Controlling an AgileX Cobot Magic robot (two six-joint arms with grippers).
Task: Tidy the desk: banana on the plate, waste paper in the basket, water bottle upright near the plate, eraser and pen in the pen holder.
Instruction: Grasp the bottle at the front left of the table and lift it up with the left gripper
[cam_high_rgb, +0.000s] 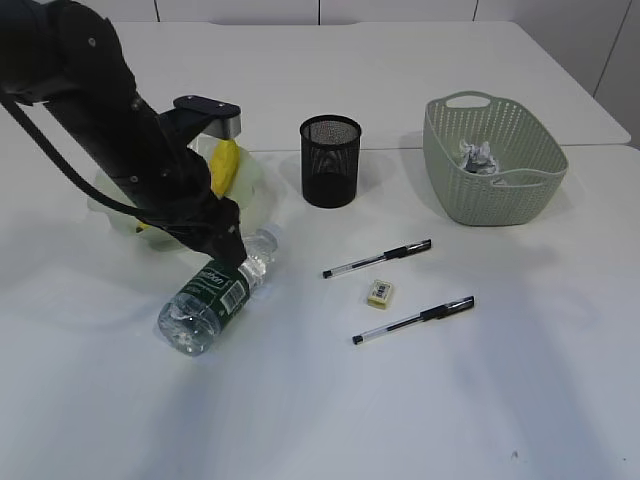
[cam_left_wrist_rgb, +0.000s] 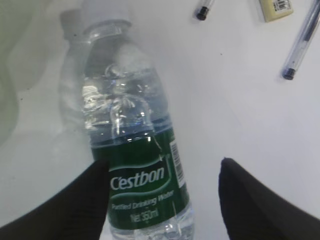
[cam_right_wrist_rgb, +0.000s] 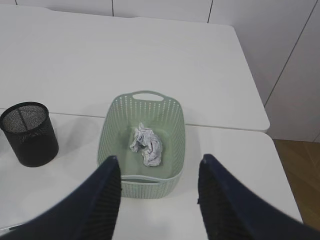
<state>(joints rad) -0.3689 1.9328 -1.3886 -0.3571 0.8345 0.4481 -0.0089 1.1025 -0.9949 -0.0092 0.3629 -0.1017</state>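
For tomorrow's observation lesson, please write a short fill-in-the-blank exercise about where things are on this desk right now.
1. The water bottle is lying on its ____.
2. The crumpled paper sits inside the green ____.
3. The number of pens on the table is ____.
4. The eraser lies between the two ____.

Missing words: side; basket; two; pens

1. Two pens: one (cam_high_rgb: 377, 260) centre frame, one (cam_high_rgb: 413, 320) lower right of it.
2. One eraser (cam_high_rgb: 380, 292) (between the pens).
3. One water bottle (cam_high_rgb: 215, 295).
4. One banana (cam_high_rgb: 226, 165).
5. One pen holder (cam_high_rgb: 330, 160).
6. One basket (cam_high_rgb: 493, 160), one waste paper ball (cam_high_rgb: 478, 156).
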